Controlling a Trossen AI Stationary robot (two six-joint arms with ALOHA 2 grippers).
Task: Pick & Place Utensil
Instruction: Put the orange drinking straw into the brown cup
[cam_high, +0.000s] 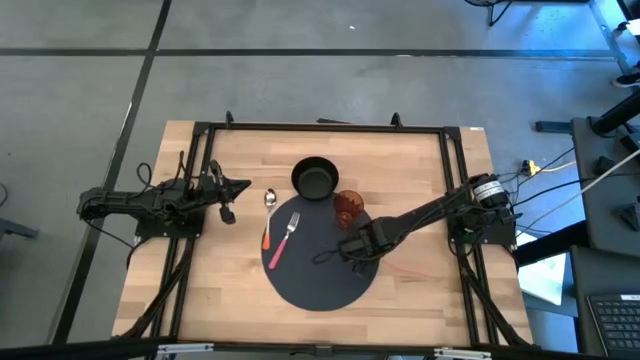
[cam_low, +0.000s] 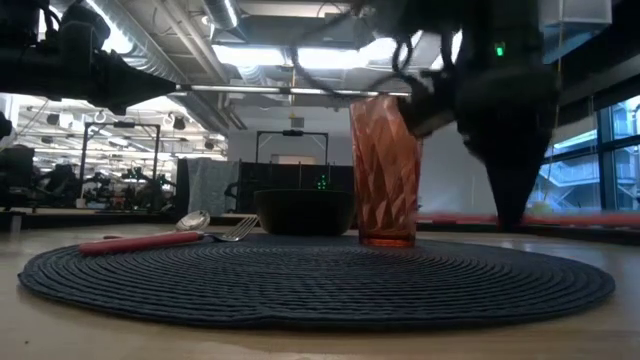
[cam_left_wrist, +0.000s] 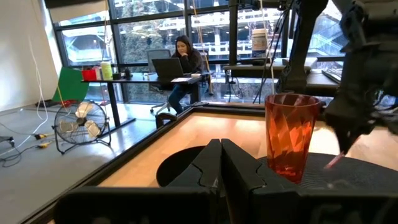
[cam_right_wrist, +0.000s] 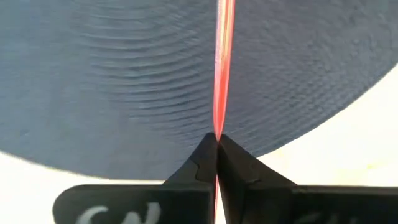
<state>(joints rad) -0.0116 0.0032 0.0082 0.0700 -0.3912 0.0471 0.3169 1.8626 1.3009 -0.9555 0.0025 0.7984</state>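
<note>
A round dark placemat (cam_high: 315, 275) lies mid-table. On its left part rests a pink-handled fork (cam_high: 283, 240), with a spoon (cam_high: 270, 199) on the wood beside it. A black bowl (cam_high: 315, 178) and a red glass (cam_high: 347, 208) stand at the mat's far edge. My right gripper (cam_high: 357, 247) points down over the mat's right part, shut on a thin pink utensil (cam_right_wrist: 222, 68) that I see edge-on. Which utensil it is, I cannot tell. My left gripper (cam_high: 228, 190) waits shut and level at the table's left side, touching nothing. My right gripper pinches the thin pink utensil (cam_right_wrist: 217, 127) between its two fingertips, coming from above and pointing down. The utensil runs on from the fingers over the mat, and a short pink piece (cam_left_wrist: 336, 160) shows below the fingertips. Whether it is clear of the mat I cannot tell.
The red glass (cam_low: 385, 170) and the bowl (cam_low: 303, 212) stand just beyond my right gripper (cam_low: 510, 215). Bare wood lies right of the mat and along the near edge. A black frame (cam_high: 450, 190) borders the table. A person sits at a desk (cam_left_wrist: 180, 59) far off in the room.
</note>
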